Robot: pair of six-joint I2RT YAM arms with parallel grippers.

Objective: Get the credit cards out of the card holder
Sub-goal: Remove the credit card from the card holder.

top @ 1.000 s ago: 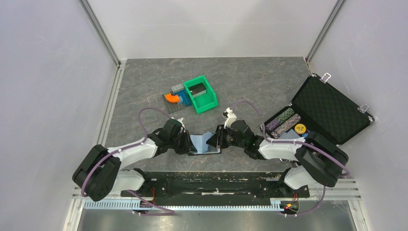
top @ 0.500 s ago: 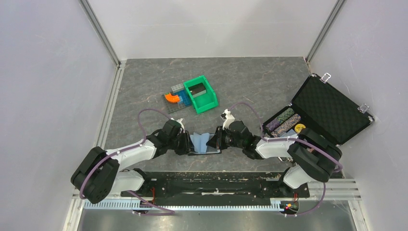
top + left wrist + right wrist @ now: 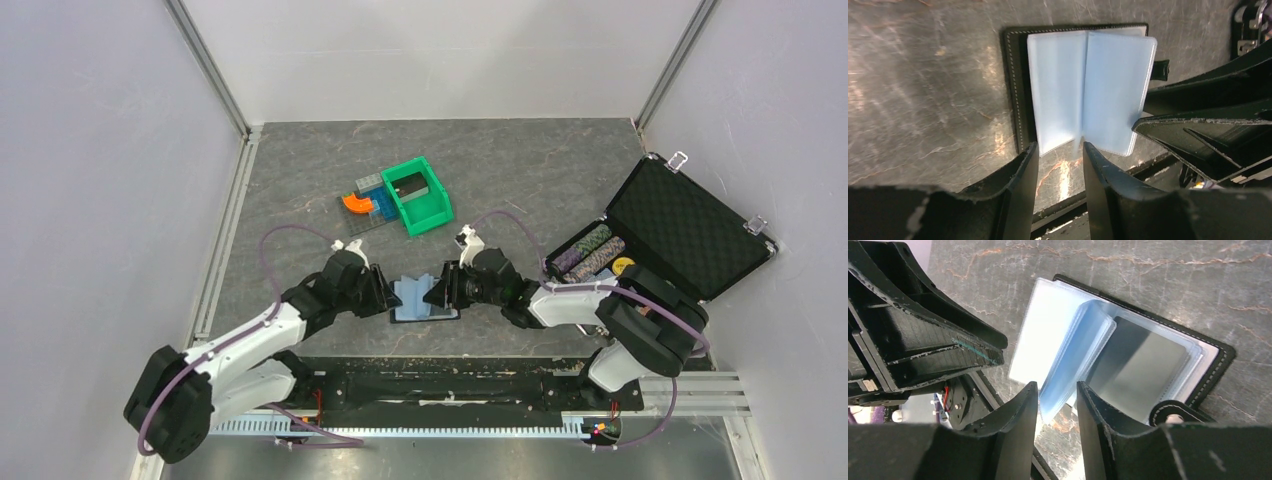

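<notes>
The card holder (image 3: 425, 298) lies open on the table between my two grippers, its clear blue-grey sleeves (image 3: 1088, 90) fanned out over the black stitched cover (image 3: 1015, 90). A dark credit card (image 3: 1143, 370) shows through a sleeve on the holder's right half. My left gripper (image 3: 1058, 146) is open at the sleeves' near edge, and table shows between its fingers. My right gripper (image 3: 1057, 385) is open too. A raised bunch of sleeves (image 3: 1083, 355) reaches loosely into its gap. From above, the left gripper (image 3: 388, 292) and the right gripper (image 3: 437, 290) face each other across the holder.
A green bin (image 3: 418, 195) with orange and blue pieces (image 3: 362, 205) beside it stands farther back. An open black foam-lined case (image 3: 680, 225) with poker chips (image 3: 590, 255) sits at the right. The table's front rail (image 3: 430, 375) runs just in front of the holder.
Both grippers have opened wider. The left arm has swung its elbow outward and its gripper has drawn back a little. The sleeves have shifted.
</notes>
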